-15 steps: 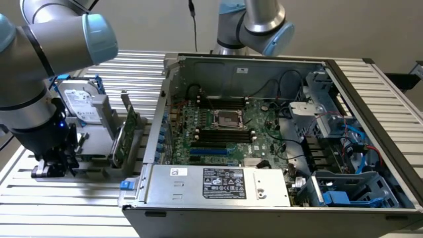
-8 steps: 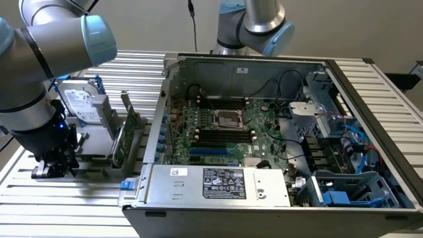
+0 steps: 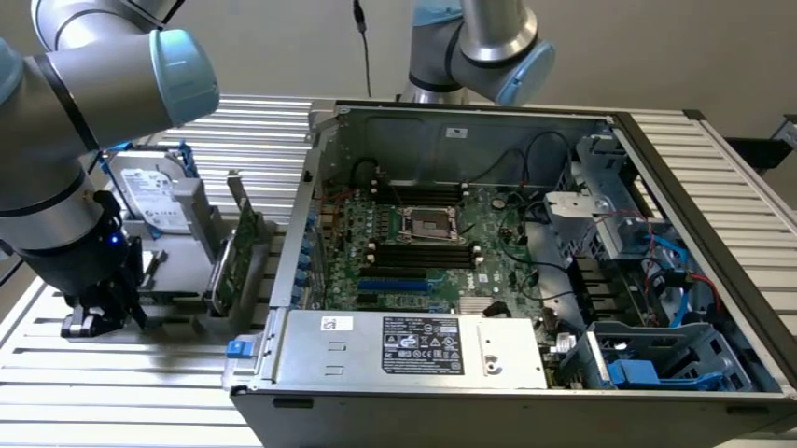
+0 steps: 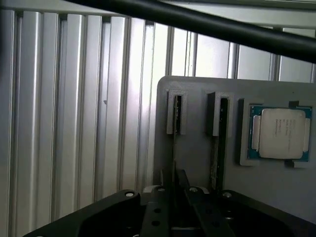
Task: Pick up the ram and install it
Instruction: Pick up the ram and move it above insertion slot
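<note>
The ram (image 4: 174, 143) stands on edge in a slot of the grey holder (image 4: 195, 153), seen as a thin dark strip. My gripper (image 4: 174, 190) is straight over it, with one finger (image 4: 164, 181) on each side pressed close against the strip. A second thin stick (image 4: 217, 148) stands in the neighbouring slot, untouched. In the exterior view my gripper (image 3: 103, 313) reaches down to the holder (image 3: 174, 271) at that view's left, well away from the open computer case (image 3: 312, 187). Inside the case, the black motherboard slots (image 3: 424, 250) lie beside the processor socket.
A processor chip (image 4: 279, 133) lies in a recess of the holder beyond the second stick. A hard drive (image 3: 147, 191) and a taller green card (image 3: 237, 257) stand upright between my gripper and the case. A second arm (image 3: 492, 47) rises behind the case. Ribbed metal table (image 4: 74, 123) surrounds the holder.
</note>
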Motion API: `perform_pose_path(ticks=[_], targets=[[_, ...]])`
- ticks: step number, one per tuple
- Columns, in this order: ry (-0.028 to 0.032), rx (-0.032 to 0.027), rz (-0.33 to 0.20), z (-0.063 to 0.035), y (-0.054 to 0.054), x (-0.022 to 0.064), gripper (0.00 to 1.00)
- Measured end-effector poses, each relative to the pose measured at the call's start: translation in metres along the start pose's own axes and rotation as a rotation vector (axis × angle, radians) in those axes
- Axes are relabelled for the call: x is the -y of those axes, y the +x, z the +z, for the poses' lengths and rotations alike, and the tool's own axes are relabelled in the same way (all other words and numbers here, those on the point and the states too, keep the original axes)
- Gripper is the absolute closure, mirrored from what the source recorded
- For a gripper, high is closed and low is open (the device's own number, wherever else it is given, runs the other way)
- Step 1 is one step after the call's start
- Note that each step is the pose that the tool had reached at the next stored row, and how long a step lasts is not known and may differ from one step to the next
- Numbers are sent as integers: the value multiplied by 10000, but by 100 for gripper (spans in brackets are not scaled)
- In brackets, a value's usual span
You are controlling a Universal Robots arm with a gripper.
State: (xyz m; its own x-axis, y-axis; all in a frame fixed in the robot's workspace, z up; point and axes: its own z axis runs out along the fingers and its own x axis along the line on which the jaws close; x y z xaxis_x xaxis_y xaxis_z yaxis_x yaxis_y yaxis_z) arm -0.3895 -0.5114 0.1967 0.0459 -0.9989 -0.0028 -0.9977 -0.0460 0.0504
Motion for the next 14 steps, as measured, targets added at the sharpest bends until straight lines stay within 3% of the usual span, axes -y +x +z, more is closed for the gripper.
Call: perform_pose_path(ticks=[4,8,14], targets=[[-42,29,22,0,6,-1,86],[-40,109,20,-11,7,-2,86],[-40,167,19,-209,6,-11,86]])
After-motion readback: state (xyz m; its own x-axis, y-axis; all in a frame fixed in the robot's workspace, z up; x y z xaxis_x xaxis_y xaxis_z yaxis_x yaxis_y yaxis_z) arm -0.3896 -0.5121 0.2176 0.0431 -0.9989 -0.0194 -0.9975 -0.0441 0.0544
